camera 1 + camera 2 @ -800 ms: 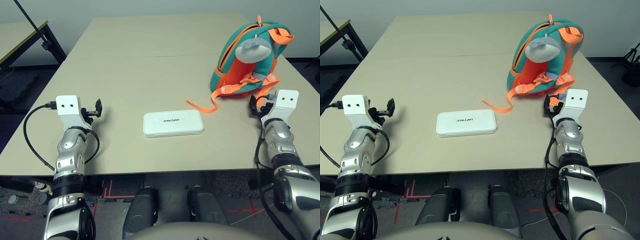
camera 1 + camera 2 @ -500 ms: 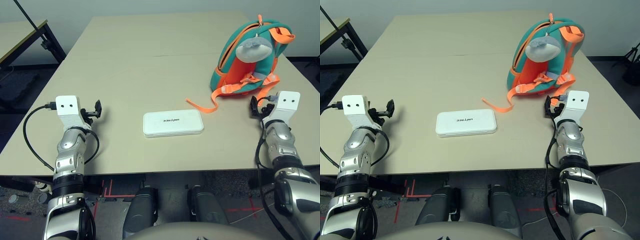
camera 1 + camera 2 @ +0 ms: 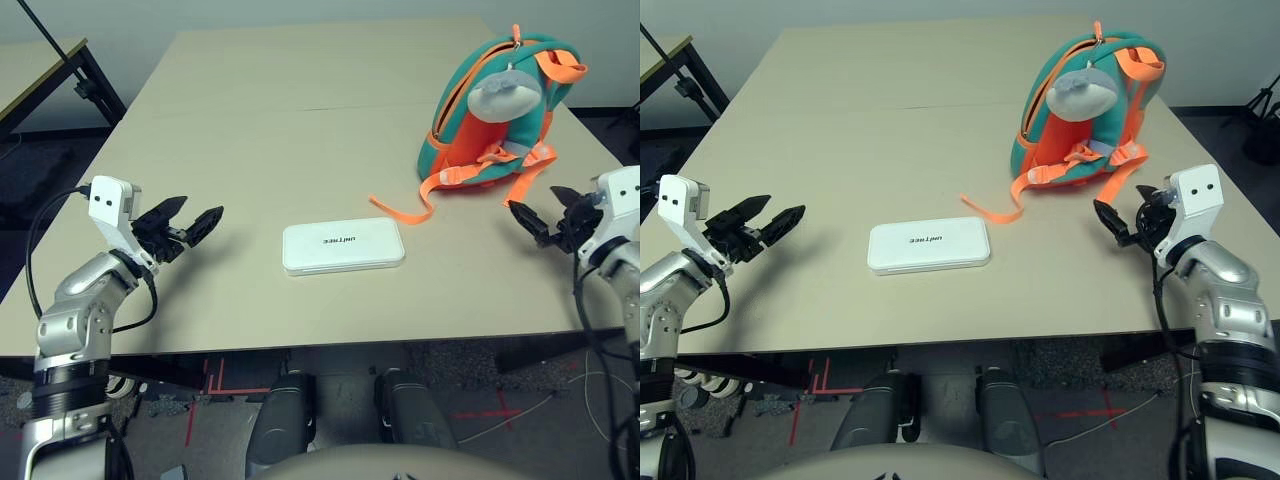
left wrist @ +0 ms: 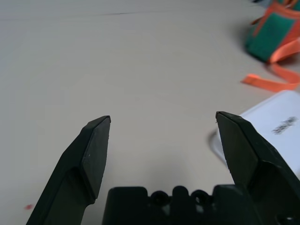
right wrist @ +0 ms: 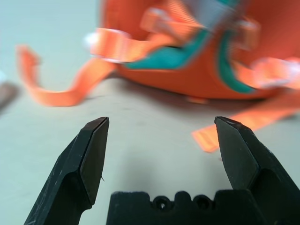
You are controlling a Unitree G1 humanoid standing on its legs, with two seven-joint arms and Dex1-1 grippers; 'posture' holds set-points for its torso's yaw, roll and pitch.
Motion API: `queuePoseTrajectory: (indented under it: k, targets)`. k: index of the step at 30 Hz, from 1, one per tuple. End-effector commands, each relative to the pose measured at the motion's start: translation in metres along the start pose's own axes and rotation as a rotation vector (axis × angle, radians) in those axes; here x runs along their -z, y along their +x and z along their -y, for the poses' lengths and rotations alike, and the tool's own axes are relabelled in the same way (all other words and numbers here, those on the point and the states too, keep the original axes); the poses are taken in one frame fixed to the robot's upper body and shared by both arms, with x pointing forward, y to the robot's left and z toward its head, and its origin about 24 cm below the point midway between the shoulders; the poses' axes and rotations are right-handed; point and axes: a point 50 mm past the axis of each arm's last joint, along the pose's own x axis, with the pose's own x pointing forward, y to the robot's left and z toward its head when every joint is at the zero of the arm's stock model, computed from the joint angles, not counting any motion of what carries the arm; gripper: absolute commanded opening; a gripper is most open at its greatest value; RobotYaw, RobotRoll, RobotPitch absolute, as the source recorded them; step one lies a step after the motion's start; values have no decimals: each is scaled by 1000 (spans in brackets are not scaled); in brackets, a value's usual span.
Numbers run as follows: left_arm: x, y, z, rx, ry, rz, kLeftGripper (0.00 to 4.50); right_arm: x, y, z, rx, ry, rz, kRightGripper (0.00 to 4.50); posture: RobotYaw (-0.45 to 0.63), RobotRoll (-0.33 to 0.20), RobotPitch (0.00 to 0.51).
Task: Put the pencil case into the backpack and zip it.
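The white pencil case (image 3: 343, 247) lies flat near the table's front middle, its corner also in the left wrist view (image 4: 272, 129). The teal and orange backpack (image 3: 497, 110) stands upright at the back right, a grey plush piece on its front and orange straps trailing toward the case. My left gripper (image 3: 195, 224) hovers open at the left, pointing toward the case with a gap between them. My right gripper (image 3: 535, 213) is open at the right, just in front of the backpack's straps (image 5: 154, 44), holding nothing.
A long orange strap (image 3: 405, 208) lies loose on the table between backpack and case. A second table with a black frame (image 3: 60, 70) stands at the far left. The tan tabletop (image 3: 290, 120) stretches bare behind the case.
Both arms have swung outward and turned their grippers inward: the left now points right toward the case, the right points left near the backpack. Case and backpack have not moved.
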Motion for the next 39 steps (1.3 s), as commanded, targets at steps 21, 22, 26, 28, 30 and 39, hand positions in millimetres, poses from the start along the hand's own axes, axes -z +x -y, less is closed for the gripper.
queuePoseTrajectory:
  k: [21, 22, 26, 28, 30, 39]
  targets:
    - [4, 19, 12, 497, -655, -252, 4500, -20, 51, -56, -443, -281, -122, 30, -50, 0, 55]
    - [10, 20, 11, 491, -680, -272, 4500, -20, 52, -56, -444, -287, -121, 30, -52, 0, 51]
    - [24, 29, 8, 493, -757, -295, 4500, -21, 55, -54, -440, -310, -119, 30, -63, 0, 44]
    - [30, 34, 7, 488, -761, -304, 4500, -21, 56, -54, -436, -315, -115, 30, -72, 0, 42]
    - [33, 38, 9, 498, -763, -320, 4500, -21, 57, -53, -432, -316, -112, 30, -78, 0, 43]
    - [33, 50, 9, 514, -767, -388, 4500, -19, 51, -53, -423, -317, -120, 30, -109, 0, 75]
